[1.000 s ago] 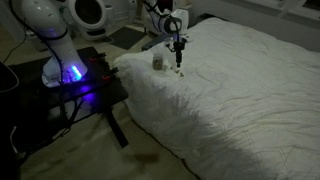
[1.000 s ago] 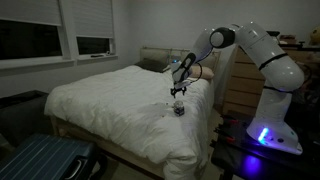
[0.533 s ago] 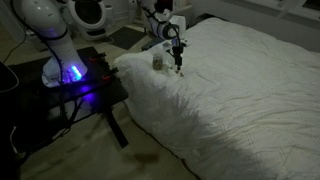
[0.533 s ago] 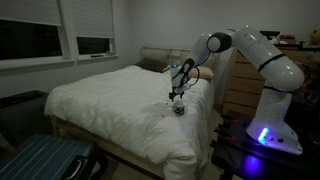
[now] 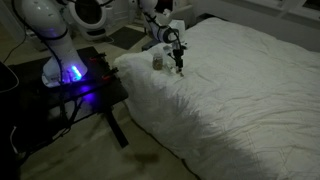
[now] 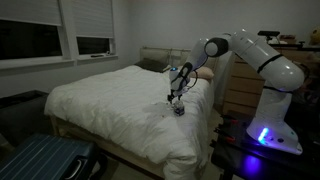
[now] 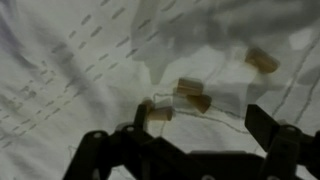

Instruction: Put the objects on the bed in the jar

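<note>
Several small olive-brown objects [image 7: 190, 86] lie on the rumpled white cover of the bed [image 7: 60, 70], most in a cluster and one [image 7: 264, 60] apart to the right. My gripper [image 7: 208, 125] hangs open just above them, its dark fingers [image 7: 145, 115] straddling the lower pieces of the cluster. In both exterior views the gripper [image 5: 180, 68] [image 6: 175, 97] points down at the bed [image 5: 240, 90] [image 6: 110, 100] near its edge. The small greyish jar [image 5: 157, 62] [image 6: 179, 109] stands upright on the cover right beside it.
The robot base with a blue light [image 5: 70, 72] sits on a dark stand [image 5: 95, 95] next to the bed. A suitcase [image 6: 40, 160] lies on the floor at the bed's foot. A dresser [image 6: 240, 85] stands behind the arm.
The arm has lowered the open gripper a little toward the cover beside the jar. The jar and the bits have not moved.
</note>
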`<move>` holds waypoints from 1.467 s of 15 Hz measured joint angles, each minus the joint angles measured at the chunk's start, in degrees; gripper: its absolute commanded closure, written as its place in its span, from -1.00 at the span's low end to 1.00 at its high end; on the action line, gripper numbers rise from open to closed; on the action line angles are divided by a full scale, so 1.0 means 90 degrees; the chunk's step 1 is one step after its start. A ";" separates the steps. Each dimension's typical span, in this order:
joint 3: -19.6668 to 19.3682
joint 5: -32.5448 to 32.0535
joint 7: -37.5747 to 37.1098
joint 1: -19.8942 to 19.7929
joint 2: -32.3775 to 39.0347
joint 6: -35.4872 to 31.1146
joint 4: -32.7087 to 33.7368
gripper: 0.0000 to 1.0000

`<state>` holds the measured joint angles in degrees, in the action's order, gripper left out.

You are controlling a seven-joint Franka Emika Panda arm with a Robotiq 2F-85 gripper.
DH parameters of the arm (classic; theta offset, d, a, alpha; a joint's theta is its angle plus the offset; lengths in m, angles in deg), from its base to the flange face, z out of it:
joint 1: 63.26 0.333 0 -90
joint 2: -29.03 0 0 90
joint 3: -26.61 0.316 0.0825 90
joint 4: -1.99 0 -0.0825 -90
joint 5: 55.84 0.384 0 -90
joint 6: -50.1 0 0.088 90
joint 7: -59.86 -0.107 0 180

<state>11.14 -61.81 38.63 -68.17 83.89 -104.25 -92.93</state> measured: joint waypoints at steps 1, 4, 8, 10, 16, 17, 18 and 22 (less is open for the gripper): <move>0.0027 0.0078 0.0106 -0.0028 0.0035 -0.0016 0.0027 -1.00; 0.0167 0.0302 0.0408 -0.0199 0.0105 -0.0026 0.0107 -0.94; 0.0275 0.0464 0.0639 -0.0382 0.0177 -0.0027 0.0185 -0.47; 0.0309 0.0516 0.0709 -0.0437 0.0204 -0.0027 0.0213 -0.20; 0.0335 0.0645 0.0710 -0.0483 0.0251 0.0028 0.0264 0.68; 0.0335 0.0689 0.0709 -0.0483 0.0252 0.0063 0.0276 0.74; 0.0335 0.0735 0.0708 -0.0483 0.0254 0.0102 0.0291 0.98; 0.0319 0.0906 0.0648 -0.0485 0.0255 0.0471 0.0401 0.98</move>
<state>14.01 -53.66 44.46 -72.53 86.19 -100.01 -89.32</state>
